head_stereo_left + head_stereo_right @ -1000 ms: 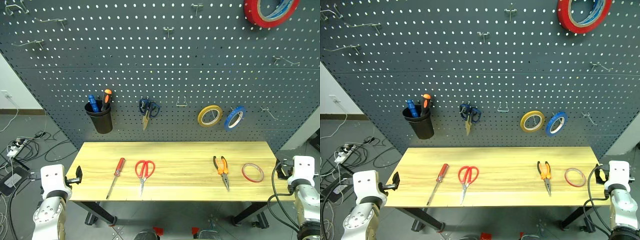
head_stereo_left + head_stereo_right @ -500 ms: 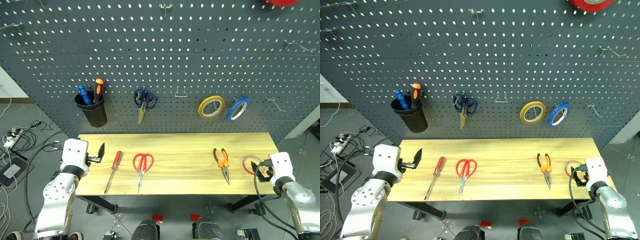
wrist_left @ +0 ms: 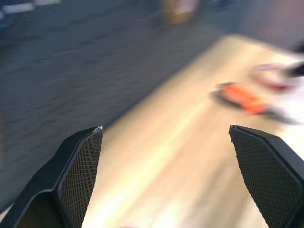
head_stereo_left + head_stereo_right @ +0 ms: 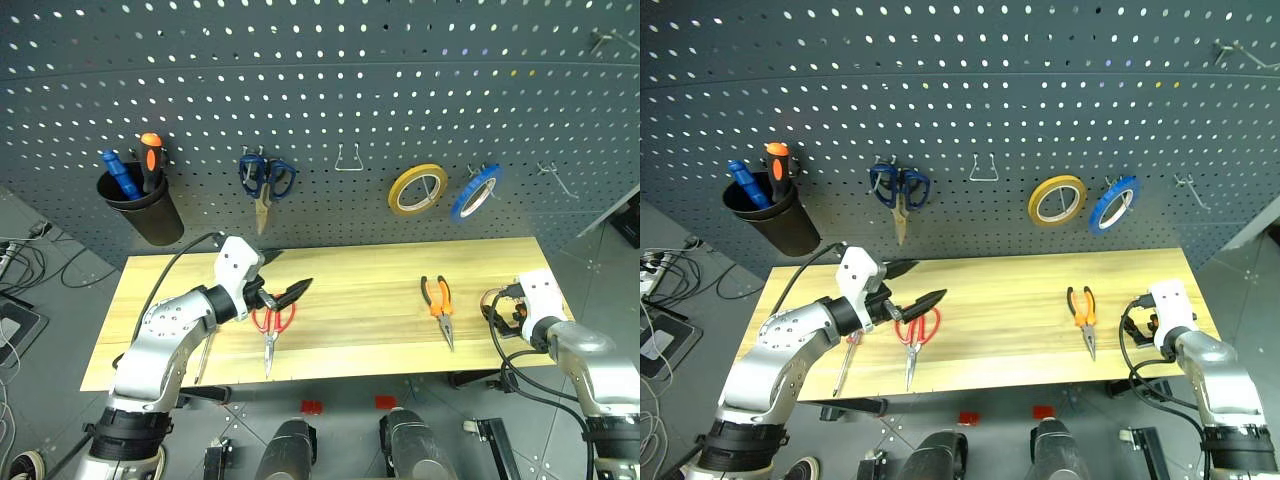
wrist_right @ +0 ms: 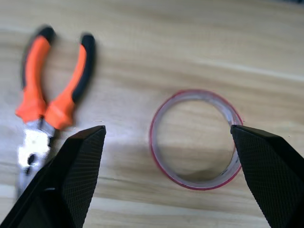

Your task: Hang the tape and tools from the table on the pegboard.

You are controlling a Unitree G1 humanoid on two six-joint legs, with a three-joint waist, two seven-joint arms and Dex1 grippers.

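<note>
**A:** How far along are you? From where I stand, none of it is hung. The red tape ring [image 5: 194, 140] lies flat on the counter [image 4: 1010, 275] at its right end, with your right claw [image 5: 168, 156] just above it, fingers spread wide and the ring between them but not gripped.

**B:** And the tools?

**A:** All three are on the counter too. The long-nose pliers [image 4: 1082, 312], orange-and-black handles, lie just left of the tape. The red-handled scissors [image 4: 914, 335] lie left of centre, and the slim red-handled screwdriver [image 4: 846, 362] is beside them, partly under your left arm. Your left claw [image 4: 912, 284] hangs over the scissors' handles with its fingers wide apart, empty.

**B:** So what's on the pegboard [image 4: 970, 100] already isn't yours?

**A:** I'd judge not. The blue-handled scissors [image 4: 899, 192], the yellow roll [image 4: 1057, 200], the blue roll [image 4: 1112, 204] and the black cup [image 4: 775, 218] of drivers are hanging there, and none of them matches what you're asked to hang. A bare wire hook [image 4: 984, 170] sits between the blue scissors and the yellow roll, and another hook [image 4: 1190, 188] is to the right of the blue roll, so you have places to go.

**B:** Anything written on them? Brand, label?

**A:** Nothing you can read. The tape's core looks plain, the pliers show no lettering, and the rolls on the board are too small to tell.

**B:** So four items left.

**A:** Four left, none done. Your right claw looks set for the tape first.
</note>
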